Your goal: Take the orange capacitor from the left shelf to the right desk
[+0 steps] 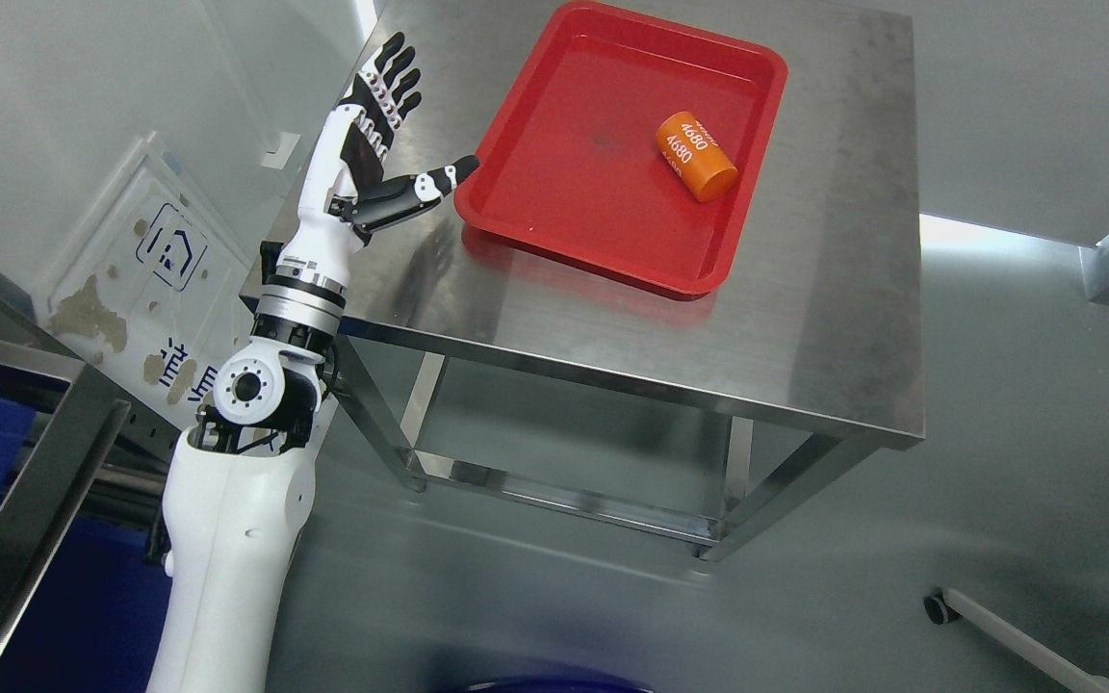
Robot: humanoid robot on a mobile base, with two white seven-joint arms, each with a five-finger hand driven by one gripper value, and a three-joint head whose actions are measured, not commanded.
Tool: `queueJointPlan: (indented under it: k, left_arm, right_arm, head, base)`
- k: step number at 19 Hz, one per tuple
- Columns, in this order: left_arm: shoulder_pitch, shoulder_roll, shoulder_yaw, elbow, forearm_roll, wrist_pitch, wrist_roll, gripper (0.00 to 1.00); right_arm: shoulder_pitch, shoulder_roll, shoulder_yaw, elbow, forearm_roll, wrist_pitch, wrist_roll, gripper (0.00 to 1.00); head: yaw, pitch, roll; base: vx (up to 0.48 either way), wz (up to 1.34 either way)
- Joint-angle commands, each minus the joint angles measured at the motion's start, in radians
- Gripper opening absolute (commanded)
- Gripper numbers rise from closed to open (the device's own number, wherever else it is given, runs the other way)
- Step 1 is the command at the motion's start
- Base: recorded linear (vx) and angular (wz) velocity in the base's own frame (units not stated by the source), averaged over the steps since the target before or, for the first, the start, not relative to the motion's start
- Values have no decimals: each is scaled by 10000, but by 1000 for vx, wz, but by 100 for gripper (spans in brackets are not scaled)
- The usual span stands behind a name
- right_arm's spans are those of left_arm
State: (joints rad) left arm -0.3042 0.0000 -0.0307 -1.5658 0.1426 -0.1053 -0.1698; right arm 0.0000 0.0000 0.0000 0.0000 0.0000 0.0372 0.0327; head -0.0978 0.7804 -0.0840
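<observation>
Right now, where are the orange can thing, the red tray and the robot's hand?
orange capacitor (695, 156), head view, middle of its side.
red tray (612, 270), head view, near rim.
left hand (376, 106), head view, palm, fingers spread.

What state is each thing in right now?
Left hand: open, empty, raised beside the tray.
Capacitor: lying on its side in the tray, free.
Tray: flat on the desk, holding only the capacitor.
Desk: upright, bearing the tray.

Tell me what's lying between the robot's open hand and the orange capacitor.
Only bare red tray floor, in the head view, separates the left hand from the orange capacitor.
</observation>
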Motion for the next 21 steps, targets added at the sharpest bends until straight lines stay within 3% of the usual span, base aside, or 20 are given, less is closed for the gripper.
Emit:
queueJointPlan:
  k: [1, 10, 16, 21]
  left_arm:
    - [1154, 175, 1473, -878, 1, -496, -81, 100]
    - [1523, 175, 1519, -878, 1, -589, -235, 100]
    - [1431, 175, 1504, -878, 1, 314, -158, 100]
    - [1431, 175, 1504, -878, 1, 409, -174, 100]
  right_arm:
    - [139, -175, -107, -337, 0, -4, -4, 100]
    - [139, -175, -107, -337, 0, -4, -4, 100]
    - [139, -175, -107, -337, 0, -4, -4, 100]
    - [139, -175, -107, -337, 0, -4, -4, 100]
  head:
    - [0, 0, 0]
    - [0, 0, 0]
    - [0, 0, 0]
    - [0, 0, 0]
  base:
    - [0, 0]
    - [0, 0]
    - [0, 0]
    - [0, 0]
